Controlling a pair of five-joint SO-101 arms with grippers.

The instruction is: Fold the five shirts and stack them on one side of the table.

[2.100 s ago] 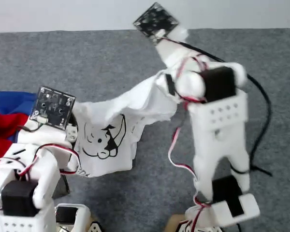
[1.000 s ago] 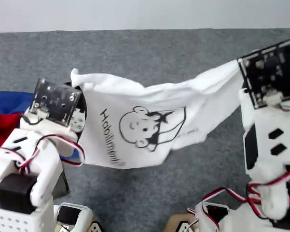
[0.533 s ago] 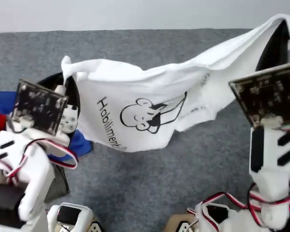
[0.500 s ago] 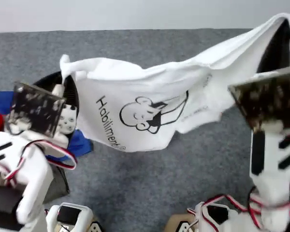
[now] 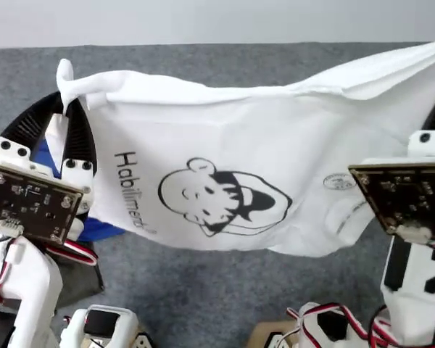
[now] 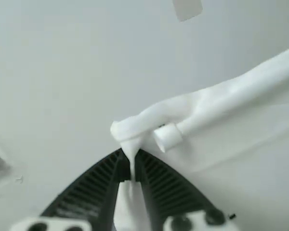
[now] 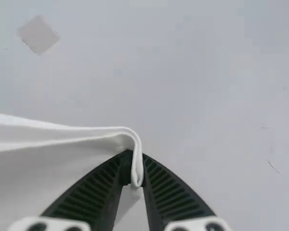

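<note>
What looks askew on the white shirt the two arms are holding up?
The white shirt is stretched between the left gripper and the right gripper, yet its cartoon print sits slanted, so the shirt hangs sideways rather than square.

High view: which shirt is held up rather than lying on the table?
The white shirt with the black cartoon print, pinched at opposite ends by the left gripper and the right gripper; the blue shirt lies on the grey table.

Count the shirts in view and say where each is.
2. The white shirt hangs between the left tool and right tool; a blue shirt lies below the left tool. Others may be hidden.
</note>
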